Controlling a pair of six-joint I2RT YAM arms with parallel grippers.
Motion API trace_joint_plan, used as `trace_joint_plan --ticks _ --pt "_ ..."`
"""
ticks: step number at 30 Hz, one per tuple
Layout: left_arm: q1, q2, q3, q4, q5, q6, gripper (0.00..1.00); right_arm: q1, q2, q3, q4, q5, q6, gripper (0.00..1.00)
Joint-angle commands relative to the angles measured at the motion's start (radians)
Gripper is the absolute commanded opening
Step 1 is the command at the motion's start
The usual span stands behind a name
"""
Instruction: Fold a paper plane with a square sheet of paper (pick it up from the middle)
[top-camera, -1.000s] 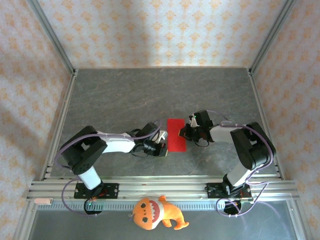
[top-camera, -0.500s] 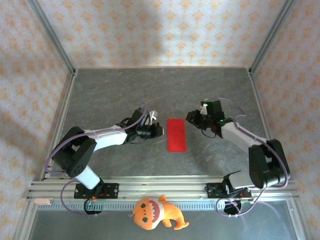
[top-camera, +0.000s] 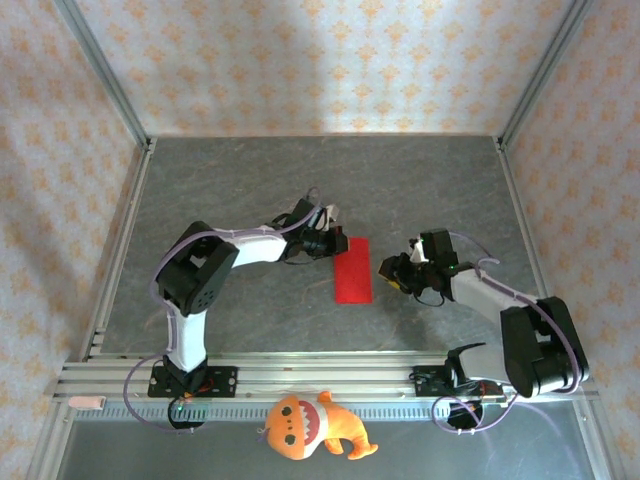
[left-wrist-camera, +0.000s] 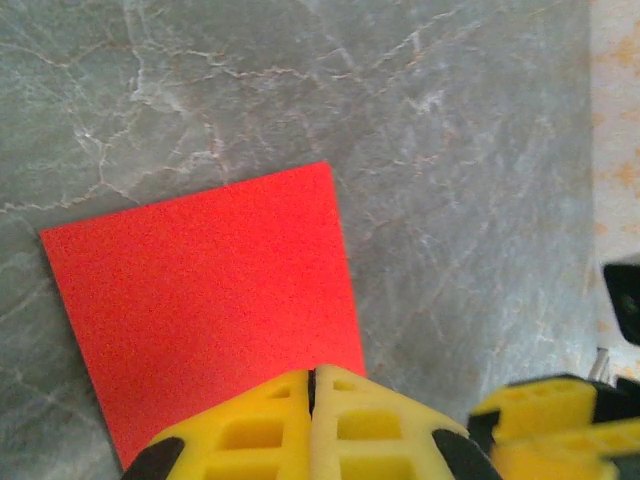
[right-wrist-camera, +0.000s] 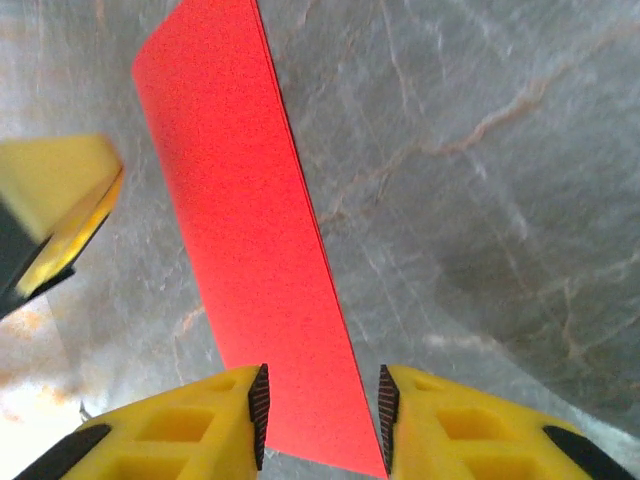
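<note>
The narrow matte red paper lies just beside the parted right gripper; the left gripper is being held clenched.

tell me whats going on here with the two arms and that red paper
Two robot arms are working a red paper toward a paper plane. It lies flat on the grey table as a narrow rectangle, apparently folded in half. The left gripper is shut, its tips over the paper near its far left corner. The right gripper is open at the paper's right side, with a small gap between the paper and its parted fingers. Neither clearly holds it.
</note>
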Motion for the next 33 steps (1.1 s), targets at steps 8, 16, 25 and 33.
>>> trace_joint_plan --ticks 8,16,25,33 --pt "0.018 0.074 0.042 -0.012 -0.040 -0.007 0.03 0.047 0.004 -0.021 0.012 -0.082 -0.010 0.36" --pt "0.018 0.078 -0.040 0.034 -0.041 -0.016 0.03 0.091 0.082 -0.002 0.028 -0.102 -0.010 0.41" --pt "0.018 0.085 -0.051 0.060 -0.023 -0.019 0.03 0.101 0.103 0.015 0.070 -0.112 0.009 0.42" --pt "0.016 0.096 -0.032 0.046 -0.017 0.011 0.03 0.093 0.133 0.066 0.119 -0.117 0.026 0.36"
